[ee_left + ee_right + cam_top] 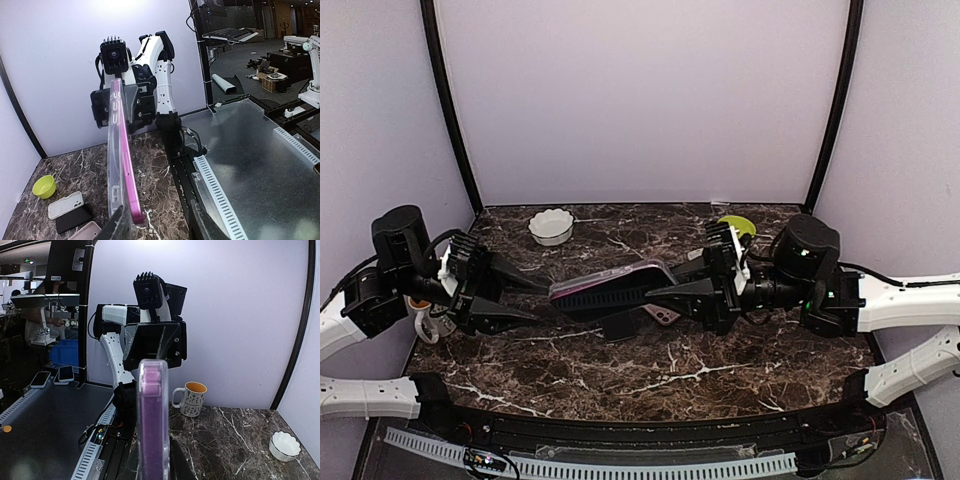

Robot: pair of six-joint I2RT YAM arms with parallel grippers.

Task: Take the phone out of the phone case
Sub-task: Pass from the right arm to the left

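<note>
Top external view: the pink phone in its clear plastic case (612, 288) hangs edge-up above the dark marble table (650, 375) at mid-frame, the right gripper (665, 292) clamped on its right end and the left gripper (535, 298) reaching in from the left, its fingers parted around the other end. Left wrist view: the phone stands as a thin upright strip at centre, pink body on the right and clear case wall on the left; the dark fingers (117, 225) at the bottom edge are partly spread and I cannot tell whether they touch it. To peel well, they should likely catch only the case lip. Right wrist view: the phone's purple edge fills lower centre, held firmly.
</note>
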